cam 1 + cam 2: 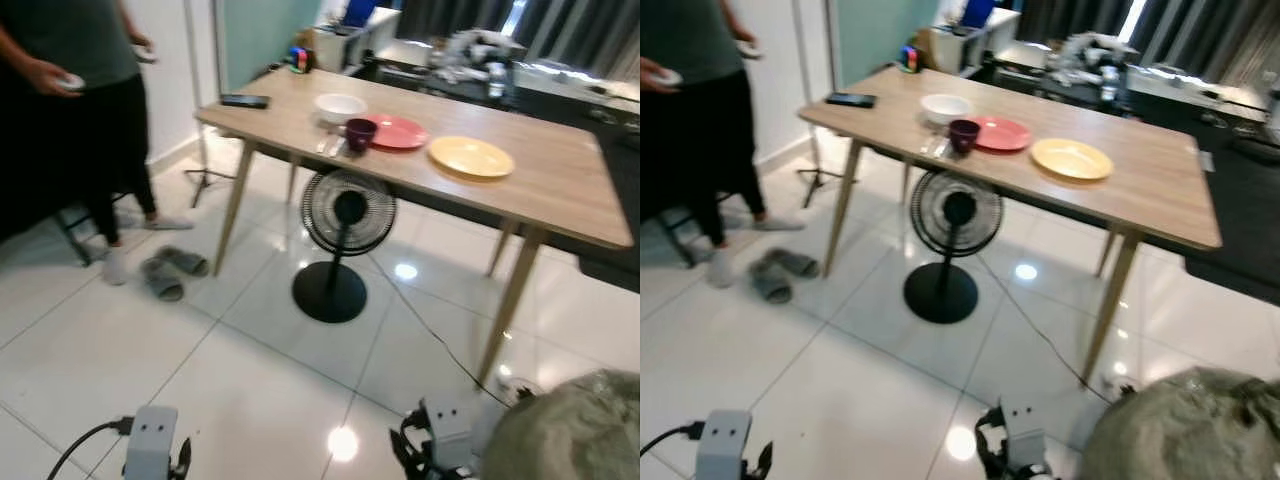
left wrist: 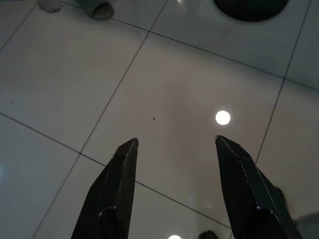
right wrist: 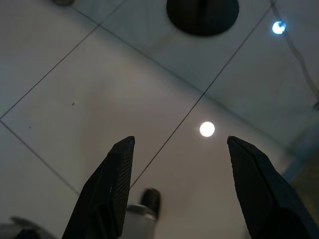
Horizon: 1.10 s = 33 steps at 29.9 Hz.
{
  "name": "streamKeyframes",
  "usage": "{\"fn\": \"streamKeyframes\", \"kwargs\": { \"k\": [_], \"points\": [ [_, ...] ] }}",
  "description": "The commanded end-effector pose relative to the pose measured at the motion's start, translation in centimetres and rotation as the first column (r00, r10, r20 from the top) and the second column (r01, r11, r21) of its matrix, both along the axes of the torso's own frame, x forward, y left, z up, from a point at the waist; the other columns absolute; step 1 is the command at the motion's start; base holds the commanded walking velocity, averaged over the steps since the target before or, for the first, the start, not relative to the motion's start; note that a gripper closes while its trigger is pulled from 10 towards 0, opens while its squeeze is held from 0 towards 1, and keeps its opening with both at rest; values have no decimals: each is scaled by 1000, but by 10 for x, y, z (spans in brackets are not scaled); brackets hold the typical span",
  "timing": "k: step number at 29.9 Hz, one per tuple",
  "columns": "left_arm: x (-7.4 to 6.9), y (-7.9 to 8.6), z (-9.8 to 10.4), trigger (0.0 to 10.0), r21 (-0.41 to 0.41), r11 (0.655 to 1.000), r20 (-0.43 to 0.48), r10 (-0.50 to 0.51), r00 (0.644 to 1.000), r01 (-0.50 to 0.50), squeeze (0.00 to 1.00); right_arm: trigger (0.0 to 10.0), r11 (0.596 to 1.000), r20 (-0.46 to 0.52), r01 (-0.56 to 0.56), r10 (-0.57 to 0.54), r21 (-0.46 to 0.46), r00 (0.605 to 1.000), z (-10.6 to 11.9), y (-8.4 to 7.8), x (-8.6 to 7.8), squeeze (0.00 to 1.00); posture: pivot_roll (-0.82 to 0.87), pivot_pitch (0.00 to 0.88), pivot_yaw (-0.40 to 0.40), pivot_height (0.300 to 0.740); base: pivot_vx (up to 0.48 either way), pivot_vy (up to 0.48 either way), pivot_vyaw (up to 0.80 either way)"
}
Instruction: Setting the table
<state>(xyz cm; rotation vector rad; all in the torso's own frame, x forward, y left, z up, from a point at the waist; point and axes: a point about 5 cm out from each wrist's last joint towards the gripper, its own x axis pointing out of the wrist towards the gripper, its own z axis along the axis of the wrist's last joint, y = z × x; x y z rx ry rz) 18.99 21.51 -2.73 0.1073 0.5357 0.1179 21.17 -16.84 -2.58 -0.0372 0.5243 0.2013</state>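
Left gripper [image 2: 174,144] and right gripper [image 3: 179,142] hang low over white tile floor [image 1: 120,350], fingers spread, nothing held. Beyond: one black fan [image 1: 345,225] under table [image 1: 560,190], two slippers [image 1: 170,272], person [image 1: 70,90] at left. On table: one white bowl [image 1: 340,105], one dark cup [image 1: 360,132], one red plate [image 1: 400,131], one yellow plate [image 1: 471,156], one phone [image 1: 245,100]. No legible writing.
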Motion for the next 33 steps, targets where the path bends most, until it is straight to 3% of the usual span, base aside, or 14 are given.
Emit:
{"fn": "streamKeyframes", "kwargs": {
  "k": [1, 11, 15, 17, 20, 22, 23, 25, 26, 27, 28, 33],
  "points": [
    [-1, -4, -2, 10000, -10, 1000, -10, -6, 1000, 6, 0, 10000, 1000, -14, 13, -13, -11, 1000, -2, -5, -2, 0, -21, 0, 38, 740, 0, 0, -744],
    [-1, -3, -2, 10000, -8, 1000, -10, -2, 1000, 2, 0, 10000, 1000, -14, 16, -16, -9, 1000, -2, -5, -1, 0, -19, 0, 39, 740, 0, 0, -754],
    [6, 6, 4, 10000, -15, 998, 16, 58, 998, -57, 0, 10000, 999, 15, 23, -23, -32, 1000, 2, -8, 2, 0, -16, 0, 38, 740, 0, 0, -777],
    [20, 15, 22, 10000, 3, 997, 85, 74, 994, -74, 0, 10000, 998, 73, 44, -42, -32, 996, 14, -12, 14, 0, -14, 0, 35, 740, 0, 0, -778],
    [50, 26, 68, 10000, 0, 995, 250, 92, 964, -95, 0, 10000, 993, 218, 111, -115, 31, 969, 53, -16, 46, 0, -13, 0, 36, 740, 0, 0, -727],
    [76, 27, 117, 10000, -4, 995, 419, 91, 904, -98, 0, 10000, 988, 374, 121, -148, 96, 916, 98, -11, 73, 0, -8, 0, 36, 740, 0, 0, -241],
    [76, 27, 117, 10000, -4, 995, 419, 91, 904, -98, 0, 10000, 988, 374, 121, -148, 96, 916, 98, -11, 73, 0, -8, 0, 36, 740, 0, 0, 0],
    [92, 26, 149, 10000, -19, 995, 519, 97, 849, -102, 0, 10000, 984, 468, 109, -165, 143, 868, 128, -2, 87, 0, -5, 0, 35, 740, 0, 0, 0],
    [92, 26, 149, 10000, -19, 995, 519, 97, 849, -102, 0, 10000, 984, 468, 109, -165, 143, 868, 128, -2, 87, 0, -5, 0, 35, 740, 0, 0, 0],
    [98, 25, 161, 10000, -21, 995, 552, 96, 828, -101, 0, 10000, 982, 500, 101, -169, 160, 849, 139, 2, 90, 0, -5, 0, 35, 740, 292, 0, 0],
    [108, 19, 187, 10000, 10, 994, 622, 76, 780, -105, 0, 10000, 975, 567, 75, -183, 207, 803, 163, 14, 96, 0, 0, 0, 33, 740, 480, 0, 0],
    [115, 10, 205, 10000, 19, 995, 664, 62, 745, -99, 0, 10000, 971, 611, 51, -186, 232, 769, 179, 24, 97, 0, -3, 0, 35, 740, 480, 0, 0]
  ]
}}
